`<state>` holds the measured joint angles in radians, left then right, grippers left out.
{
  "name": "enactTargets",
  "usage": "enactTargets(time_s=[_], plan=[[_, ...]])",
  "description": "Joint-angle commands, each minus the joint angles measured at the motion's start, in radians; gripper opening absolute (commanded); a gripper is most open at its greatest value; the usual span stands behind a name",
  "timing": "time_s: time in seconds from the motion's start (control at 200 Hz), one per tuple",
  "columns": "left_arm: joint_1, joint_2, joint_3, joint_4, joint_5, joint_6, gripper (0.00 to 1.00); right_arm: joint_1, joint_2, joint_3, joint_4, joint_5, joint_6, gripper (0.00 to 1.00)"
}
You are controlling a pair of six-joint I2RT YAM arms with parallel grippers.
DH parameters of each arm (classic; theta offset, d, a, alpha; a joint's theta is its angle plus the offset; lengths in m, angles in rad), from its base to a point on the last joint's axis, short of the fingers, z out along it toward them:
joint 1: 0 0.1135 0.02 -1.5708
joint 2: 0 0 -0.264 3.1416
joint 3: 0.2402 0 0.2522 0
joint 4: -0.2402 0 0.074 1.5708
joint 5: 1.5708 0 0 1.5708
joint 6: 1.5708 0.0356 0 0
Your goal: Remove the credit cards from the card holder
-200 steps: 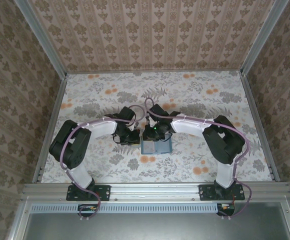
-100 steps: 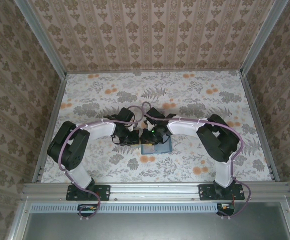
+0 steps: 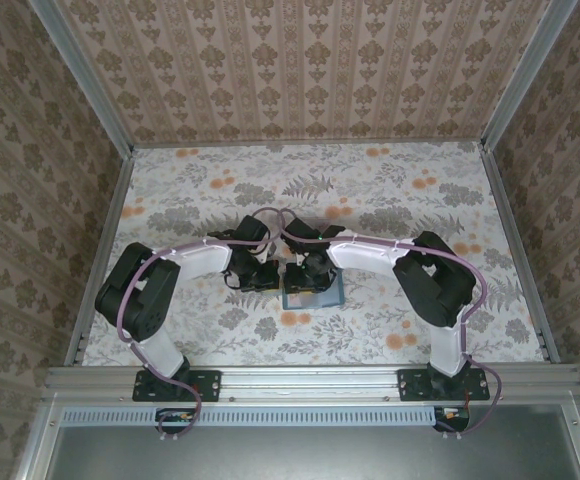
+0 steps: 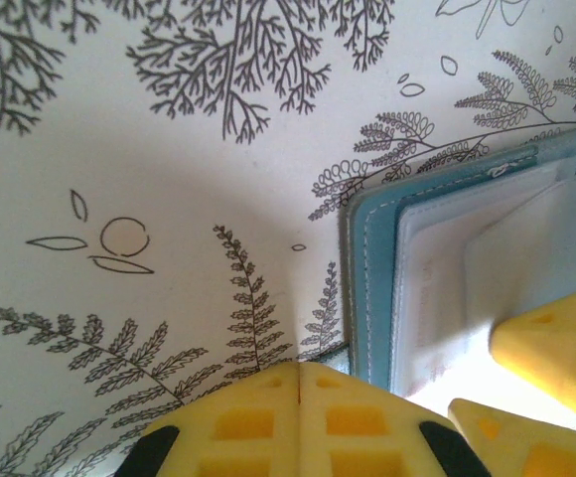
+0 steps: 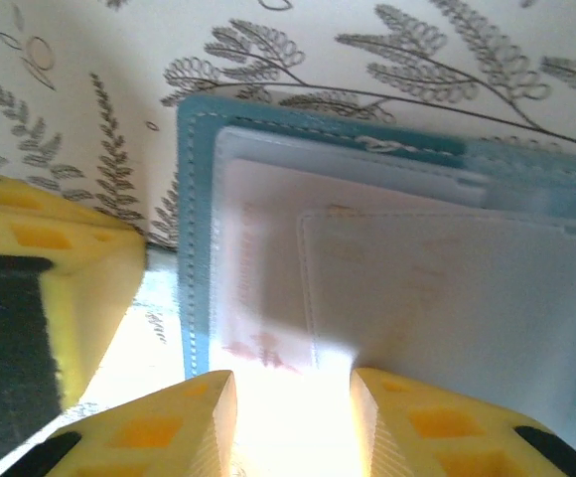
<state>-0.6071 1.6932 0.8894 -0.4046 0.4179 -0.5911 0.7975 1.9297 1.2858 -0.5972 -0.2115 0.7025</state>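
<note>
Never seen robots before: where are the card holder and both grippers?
card holder point(image 5: 197, 229), right wrist view, teal left border.
left gripper point(image 4: 300, 388), left wrist view, seam between shut fingertips.
right gripper point(image 5: 293, 402), right wrist view, gap between fingertips.

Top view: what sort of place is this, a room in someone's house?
Probably a mock-up test booth, not a home: wallpapered panels held in a metal frame, a floral-print table, and the left arm and right arm bolted to a rail.

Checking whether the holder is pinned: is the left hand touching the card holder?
Cannot tell. Left wrist view: the shut left hand sits right beside the stitched edge of the card holder, but whether they meet is not plain.
</note>
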Motion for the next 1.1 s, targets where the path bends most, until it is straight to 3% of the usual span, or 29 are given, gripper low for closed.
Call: enactTargets(time_s=[0.0, 0.23, 0.5, 0.575, 0.865, 1.095], plan=[[-0.004, -0.007, -0.026, -0.034, -0.002, -0.006, 0.00, 0.017, 0.014, 0.035, -0.157, 0.141, -0.018, 0.42], [-0.002, -0.002, -0.022, -0.037, -0.001, -0.004, 0.00, 0.035, -0.006, 0.082, -0.251, 0.248, -0.028, 0.46], [-0.002, 0.007, -0.014, -0.036, 0.001, -0.003, 0.00, 0.036, -0.029, 0.089, -0.295, 0.287, -0.038, 0.43], [-0.002, 0.008, -0.011, -0.037, 0.002, -0.001, 0.00, 0.037, -0.038, 0.086, -0.297, 0.290, -0.038, 0.40], [-0.002, 0.019, -0.004, -0.042, 0.003, 0.002, 0.00, 0.035, -0.068, 0.076, -0.297, 0.283, -0.041, 0.09], [-0.002, 0.020, -0.006, -0.049, 0.005, 0.002, 0.00, 0.011, -0.077, 0.032, -0.294, 0.300, -0.058, 0.00]])
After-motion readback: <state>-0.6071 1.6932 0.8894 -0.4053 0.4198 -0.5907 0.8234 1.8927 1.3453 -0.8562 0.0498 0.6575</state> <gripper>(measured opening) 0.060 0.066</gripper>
